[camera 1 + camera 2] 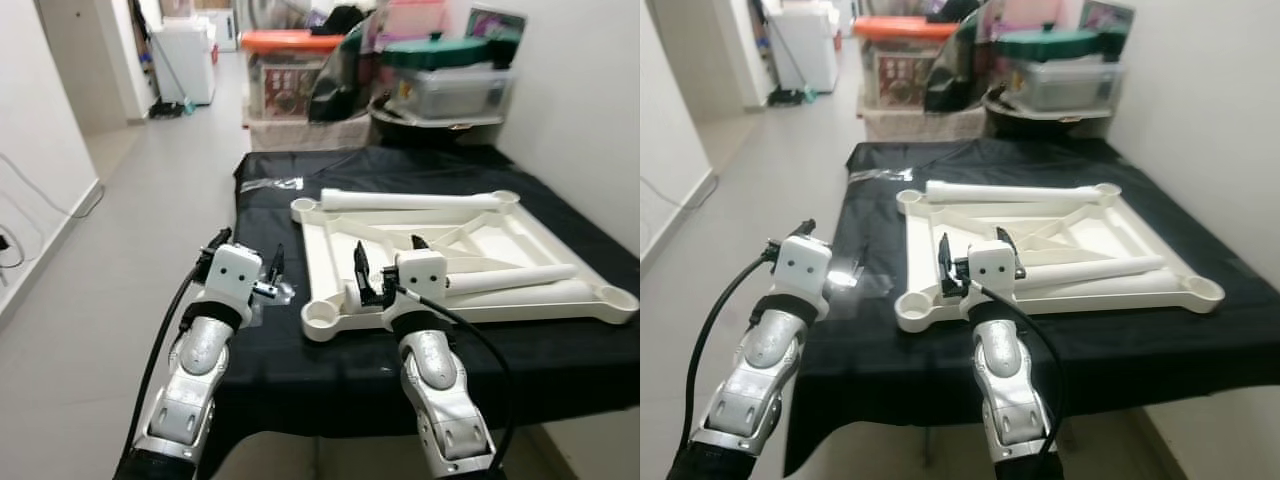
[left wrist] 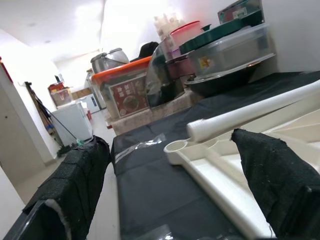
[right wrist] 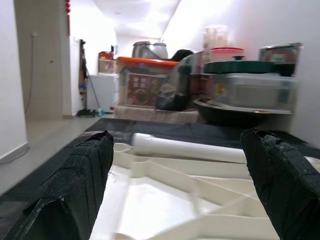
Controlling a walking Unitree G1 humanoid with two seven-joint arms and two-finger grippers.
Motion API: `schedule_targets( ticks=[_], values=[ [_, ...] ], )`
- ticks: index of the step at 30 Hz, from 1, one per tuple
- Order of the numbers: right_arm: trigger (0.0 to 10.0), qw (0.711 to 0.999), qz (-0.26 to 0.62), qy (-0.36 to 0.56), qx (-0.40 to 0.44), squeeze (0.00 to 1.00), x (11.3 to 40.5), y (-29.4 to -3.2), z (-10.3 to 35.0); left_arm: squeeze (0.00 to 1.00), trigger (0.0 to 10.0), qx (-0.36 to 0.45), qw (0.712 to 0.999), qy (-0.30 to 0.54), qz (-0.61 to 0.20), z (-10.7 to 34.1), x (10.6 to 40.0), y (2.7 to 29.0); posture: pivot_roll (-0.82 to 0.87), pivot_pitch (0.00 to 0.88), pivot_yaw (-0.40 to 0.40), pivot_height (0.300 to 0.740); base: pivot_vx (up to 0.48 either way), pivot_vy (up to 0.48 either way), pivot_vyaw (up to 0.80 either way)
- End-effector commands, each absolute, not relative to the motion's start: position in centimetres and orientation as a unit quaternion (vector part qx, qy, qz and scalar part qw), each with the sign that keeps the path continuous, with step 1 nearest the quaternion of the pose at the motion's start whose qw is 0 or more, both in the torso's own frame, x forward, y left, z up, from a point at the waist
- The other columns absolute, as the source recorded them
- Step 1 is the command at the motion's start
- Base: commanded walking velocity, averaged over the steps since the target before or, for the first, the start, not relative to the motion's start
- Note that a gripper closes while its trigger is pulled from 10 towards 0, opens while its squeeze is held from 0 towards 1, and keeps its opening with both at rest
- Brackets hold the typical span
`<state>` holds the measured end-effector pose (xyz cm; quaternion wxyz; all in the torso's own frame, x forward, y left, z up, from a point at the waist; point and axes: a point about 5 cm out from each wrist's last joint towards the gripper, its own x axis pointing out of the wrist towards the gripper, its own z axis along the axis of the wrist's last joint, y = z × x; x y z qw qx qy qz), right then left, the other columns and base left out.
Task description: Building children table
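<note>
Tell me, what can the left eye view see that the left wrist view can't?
Left eye view's extra: the right pincer, open by the near edge of the white table top, and a second leg lying inside it. Left wrist view's extra: rough padding on the spread fingers of the left pincer. Both: the far table leg, black cloth, orange-lidded box.

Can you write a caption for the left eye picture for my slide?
Two robot grippers, left and right, hover open, the right one over an upside-down white tabletop with loose legs.

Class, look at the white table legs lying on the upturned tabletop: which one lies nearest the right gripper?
The near leg, lying slantwise just beyond the right gripper. The other leg lies along the tabletop's far edge.
</note>
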<state>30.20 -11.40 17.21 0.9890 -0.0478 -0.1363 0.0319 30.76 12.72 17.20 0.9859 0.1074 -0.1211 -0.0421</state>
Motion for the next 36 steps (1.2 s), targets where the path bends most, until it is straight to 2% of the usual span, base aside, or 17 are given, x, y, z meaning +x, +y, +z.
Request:
schedule_targets(
  ticks=[1, 8, 18, 22, 23, 26, 27, 30, 31, 32, 33, 35, 36],
  values=[
    [10.0, 0.991, 0.028, -0.123, -0.051, 0.0, 30.2, -11.7, 16.8, 0.0, 10.0, 0.112, 0.986, -0.113, -0.041, 16.6, 30.7, 12.7, 0.05, 0.0, -0.017, 0.74, 0.0, -0.446, 0.0],
    [10.0, 0.991, 0.031, -0.12, -0.054, 0.0, 30.2, -11.7, 16.6, 0.0, 10.0, 0.084, 0.99, -0.111, -0.001, 16.8, 30.8, 13.6, 0.05, 0.0, -0.019, 0.74, 0.0, -0.127, 0.0],
    [10.0, 0.992, 0.028, -0.114, -0.053, 0.0, 29.9, -11.8, 16.3, 0.0, 10.0, 0.086, 0.99, -0.111, -0.005, 17.2, 31.2, 14.7, 0.05, 0.0, -0.019, 0.74, 0.0, 0.0, 0.0],
    [10.0, 0.992, 0.026, -0.112, -0.052, 0.0, 29.6, -11.8, 16.3, 0.0, 10.0, 0.109, 0.987, -0.105, -0.062, 18.0, 32.1, 14.7, 0.06, 0.0, -0.008, 0.74, 0.0, 0.0, 0.0],
    [10.0, 0.992, 0.023, -0.112, -0.051, 0.0, 29.3, -11.9, 16.3, 0.0, 10.0, 0.132, 0.98, -0.106, -0.104, 18.7, 32.7, 14.9, 0.07, 0.0, -0.003, 0.74, 0.0, 0.0, 0.0],
    [10.0, 0.992, 0.021, -0.11, -0.05, 0.0, 29.3, -11.9, 16.2, 0.0, 10.0, 0.147, 0.976, -0.117, -0.109, 19.2, 33.0, 15.2, 0.07, 0.0, -0.001, 0.74, 0.0, 0.0, 0.0],
    [10.0, 0.993, 0.019, -0.109, -0.049, 0.0, 29.0, -11.9, 16.2, 0.0, 10.0, 0.171, 0.967, -0.124, -0.14, 20.1, 33.6, 15.4, 0.08, 0.023, 0.017, 0.74, 0.0, 0.0, 0.0],
    [10.0, 0.993, 0.018, -0.108, -0.048, 0.0, 28.8, -11.9, 16.1, 0.0, 10.0, 0.186, 0.961, -0.127, -0.16, 20.7, 34.0, 15.6, 0.08, 0.023, 0.017, 0.74, 0.0, 0.0, 0.0],
    [10.0, 0.993, 0.016, -0.105, -0.046, 0.0, 28.5, -11.8, 16.0, 0.0, 10.0, 0.188, 0.951, -0.122, -0.215, 21.2, 34.4, 15.2, 0.09, 0.051, 0.025, 0.74, 0.0, 0.0, 0.0],
    [10.0, 0.993, 0.016, -0.105, -0.046, 0.0, 28.5, -11.8, 16.0, 0.0, 10.0, 0.188, 0.951, -0.122, -0.215, 21.2, 34.4, 15.2, 0.09, 0.051, 0.025, 0.74, 0.0, 0.0, 0.0],
    [10.0, 0.994, 0.016, -0.103, -0.04, 0.0, 28.0, -11.6, 16.0, 0.0, 10.0, 0.195, 0.939, -0.108, -0.263, 21.5, 34.7, 15.0, 0.1, 0.085, 0.044, 0.74, 0.0, 0.0, 0.0],
    [10.0, 0.994, 0.016, -0.103, -0.04, 0.0, 28.0, -11.6, 16.0, 0.0, 10.0, 0.195, 0.939, -0.108, -0.263, 21.5, 34.7, 15.0, 0.1, 0.085, 0.044, 0.74, 0.0, 0.0, 0.0],
    [10.0, 0.994, 0.021, -0.099, -0.034, 0.0, 27.2, -11.2, 15.8, 0.0, 10.0, 0.196, 0.925, -0.087, -0.313, 21.4, 34.9, 14.6, 0.11, 0.116, 0.064, 0.74, 0.0, 0.0, 0.0]
  ],
)
